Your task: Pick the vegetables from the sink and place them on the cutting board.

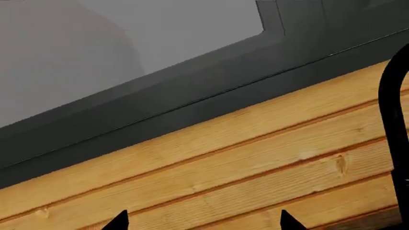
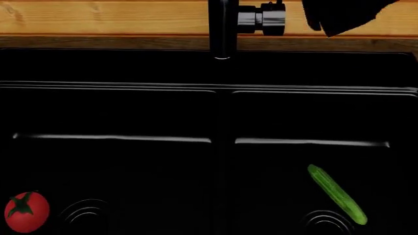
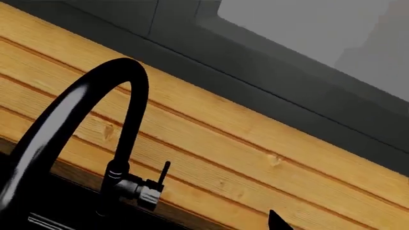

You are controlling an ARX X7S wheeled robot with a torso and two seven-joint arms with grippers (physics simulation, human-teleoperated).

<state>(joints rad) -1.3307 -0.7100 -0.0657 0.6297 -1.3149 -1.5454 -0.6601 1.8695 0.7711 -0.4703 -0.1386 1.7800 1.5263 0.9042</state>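
The black double-basin sink [image 2: 222, 93] fills the head view, wooden wall [image 2: 98, 17] at 12 o'clock behind the faucet [image 2: 222, 29]. The cucumber [image 2: 336, 194] lies at 4 o'clock, the tomato [image 2: 26, 211] at 8 o'clock. Left end effector [image 1: 203, 221] open, holding nothing; right end effector [image 3: 276, 219]: cannot tell

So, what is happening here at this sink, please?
Nothing is being handled yet. The tomato lies in the left basin of the black sink, beside a drain, and the cucumber lies in the right basin. Both wrist cameras look at the wooden wall behind the faucet. Only dark tips of each claw show, so I cannot tell if they are open. The cutting board is not in view.
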